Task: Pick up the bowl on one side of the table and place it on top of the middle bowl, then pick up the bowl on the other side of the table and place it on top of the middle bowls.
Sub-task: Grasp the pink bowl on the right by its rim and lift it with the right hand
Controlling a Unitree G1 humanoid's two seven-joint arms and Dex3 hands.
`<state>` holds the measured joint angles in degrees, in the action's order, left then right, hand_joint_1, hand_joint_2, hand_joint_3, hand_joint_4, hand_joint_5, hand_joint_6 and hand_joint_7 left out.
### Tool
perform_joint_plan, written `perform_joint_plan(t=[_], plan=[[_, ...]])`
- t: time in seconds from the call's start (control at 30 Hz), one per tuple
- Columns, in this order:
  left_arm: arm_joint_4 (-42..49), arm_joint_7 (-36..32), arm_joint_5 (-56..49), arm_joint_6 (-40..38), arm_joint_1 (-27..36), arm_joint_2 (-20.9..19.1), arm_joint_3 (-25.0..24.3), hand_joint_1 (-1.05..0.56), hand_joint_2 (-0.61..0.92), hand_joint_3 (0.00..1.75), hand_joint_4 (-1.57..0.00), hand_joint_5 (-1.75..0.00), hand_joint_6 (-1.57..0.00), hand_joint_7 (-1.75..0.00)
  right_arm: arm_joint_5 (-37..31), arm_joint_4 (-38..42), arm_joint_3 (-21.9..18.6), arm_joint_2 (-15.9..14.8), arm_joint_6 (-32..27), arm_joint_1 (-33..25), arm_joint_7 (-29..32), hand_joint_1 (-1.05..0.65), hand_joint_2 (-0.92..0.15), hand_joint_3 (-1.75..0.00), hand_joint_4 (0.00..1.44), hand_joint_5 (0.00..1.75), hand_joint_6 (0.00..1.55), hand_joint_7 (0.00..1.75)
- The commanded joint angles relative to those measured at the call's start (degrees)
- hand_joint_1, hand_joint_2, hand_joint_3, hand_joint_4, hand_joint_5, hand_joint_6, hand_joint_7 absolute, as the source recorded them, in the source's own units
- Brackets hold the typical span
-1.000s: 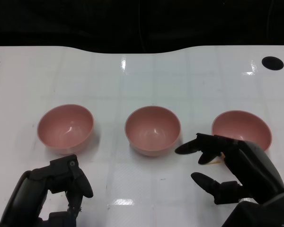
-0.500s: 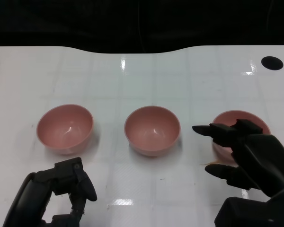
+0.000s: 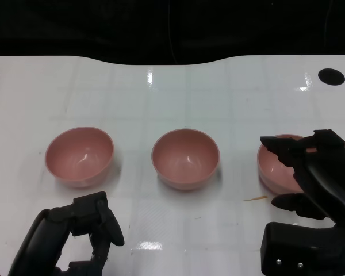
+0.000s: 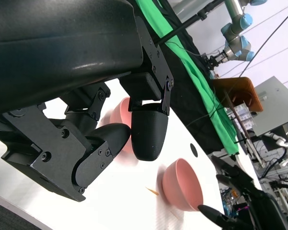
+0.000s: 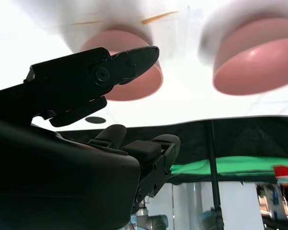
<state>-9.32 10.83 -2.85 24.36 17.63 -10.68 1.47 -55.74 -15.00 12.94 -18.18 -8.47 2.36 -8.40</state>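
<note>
Three pink bowls stand in a row on the white table [image 3: 172,98]: the left bowl [image 3: 79,155], the middle bowl [image 3: 185,158] and the right bowl [image 3: 278,167]. My right hand [image 3: 313,172] hangs over the right bowl and hides its right half. Its fingers reach across the rim and its thumb sits on the near side; it holds nothing. In the right wrist view the fingers [image 5: 110,72] lie in front of the right bowl [image 5: 134,88], with the middle bowl [image 5: 257,62] beside it. My left hand [image 3: 86,227] hangs above the table at the near edge, fingers curled in and empty.
A thin orange sliver [image 3: 256,198] lies on the table just left of the right bowl. A dark round hole [image 3: 331,76] sits at the table's far right, another at the far left edge. The table's back edge meets black cloth.
My right hand has moved forward and to the right, from between the middle and right bowls to over the right bowl. The left hand shifted slightly right.
</note>
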Motion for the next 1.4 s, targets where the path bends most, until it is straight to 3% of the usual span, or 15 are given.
perform_joint_plan(t=[0.03, 0.27, 0.5, 0.9, 1.1, 1.17, 1.23, 1.3, 1.37, 1.4], plan=[[-0.3, -0.2, 0.0, 0.5, 0.2, -0.2, -0.2, -0.09, 0.36, 1.41, -0.85, -1.69, -0.8, -1.52, -1.7, -0.2, 0.8, -1.4, -1.7, 1.6, -2.6, -0.57, -0.89, 0.0, 0.01, 0.77, 0.26, 0.08], [0.1, -0.5, -0.5, 0.2, -0.5, 0.0, 0.1, -0.1, 0.37, 1.4, -0.84, -1.7, -0.81, -1.53, -4.8, 4.3, 3.2, -1.2, -3.8, 4.8, -3.5, -0.6, -0.89, 0.0, 0.07, 0.71, 0.31, 0.07], [0.7, -0.3, -0.2, 0.2, -1.2, -0.2, 0.1, -0.1, 0.36, 1.41, -0.85, -1.71, -0.81, -1.52, -7.5, 13.8, 6.5, 0.4, -7.1, 9.4, -1.0, -0.6, -0.88, 0.0, 0.13, 0.66, 0.35, 0.05], [-0.4, -0.1, 0.3, 0.0, -0.7, -0.3, -0.1, -0.08, 0.34, 1.44, -0.84, -1.71, -0.8, -1.54, -6.4, 26.2, 10.3, 1.6, -10.7, 14.3, 0.1, -0.6, -0.87, 0.0, 0.24, 0.55, 0.42, 0.03], [-0.9, -0.1, 0.3, -0.5, -0.6, -0.4, -0.2, -0.09, 0.34, 1.46, -0.84, -1.7, -0.8, -1.53, -5.6, 28.8, 12.2, 0.6, -10.9, 16.8, -3.6, -0.54, -0.91, -0.01, 0.59, 0.48, 0.55, 0.05], [-0.9, -0.1, 0.3, -0.5, -0.6, -0.4, -0.2, -0.08, 0.34, 1.47, -0.84, -1.7, -0.81, -1.53, -5.0, 29.2, 12.5, 0.1, -10.2, 17.3, -3.7, -0.5, -0.91, 0.0, 0.7, 0.55, 0.62, 0.05], [-1.0, -0.1, 0.4, -0.7, -0.6, -0.3, -0.2, -0.08, 0.33, 1.47, -0.85, -1.7, -0.81, -1.53, -3.9, 29.9, 12.5, -0.2, -9.1, 17.7, -3.2, -0.49, -0.91, 0.0, 0.72, 0.57, 0.64, 0.05], [-1.1, -0.1, 0.5, -0.9, -0.6, -0.2, -0.1, -0.08, 0.33, 1.48, -0.84, -1.69, -0.81, -1.52, -2.1, 31.3, 12.0, -0.3, -7.2, 18.4, -1.6, -0.37, -0.91, 0.0, 0.81, 1.4, 0.86, 0.07], [-1.1, -0.1, 0.5, -1.0, -0.6, -0.2, -0.1, -0.08, 0.33, 1.48, -0.84, -1.69, -0.81, -1.52, -0.8, 32.3, 11.8, -0.4, -6.2, 18.9, -0.3, -0.33, -0.88, 0.0, 0.8, 1.64, 0.99, 0.09], [-1.1, -0.1, 0.5, -1.0, -0.6, -0.2, -0.1, -0.08, 0.33, 1.48, -0.84, -1.69, -0.81, -1.52, -0.5, 32.6, 11.9, -0.5, -6.0, 19.0, 0.1, -0.32, -0.88, 0.0, 0.8, 1.67, 1.01, 0.09]])
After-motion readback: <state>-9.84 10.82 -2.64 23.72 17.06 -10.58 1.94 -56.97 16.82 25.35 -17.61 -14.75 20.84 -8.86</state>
